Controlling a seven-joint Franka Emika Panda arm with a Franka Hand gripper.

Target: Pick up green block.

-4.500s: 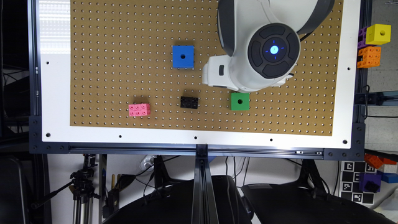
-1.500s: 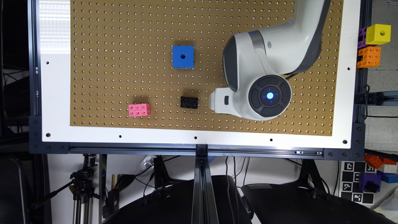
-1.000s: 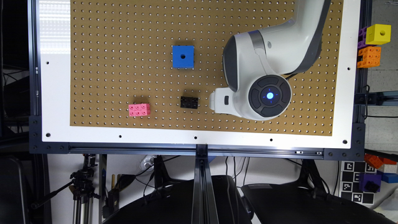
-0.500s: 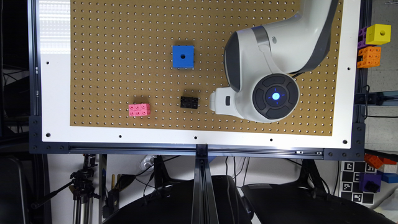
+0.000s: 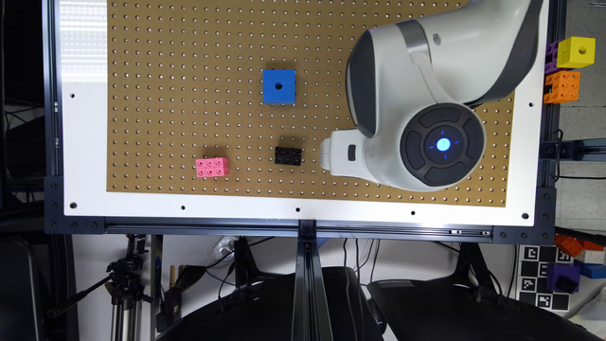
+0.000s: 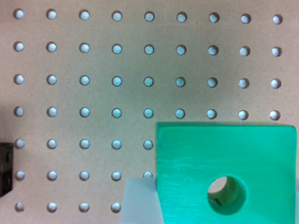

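The white Franka arm (image 5: 426, 80) is reaching in from the exterior view's upper right, its round wrist cap (image 5: 442, 144) facing the camera.

Cube (image 5: 279, 86) behind flat brick (image 5: 288, 155); studded brick (image 5: 212, 166) toward exterior view's left.

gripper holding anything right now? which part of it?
Yes, the green cube. In the wrist view the bright green cube with a round hole sits close up, with one pale finger against its side.
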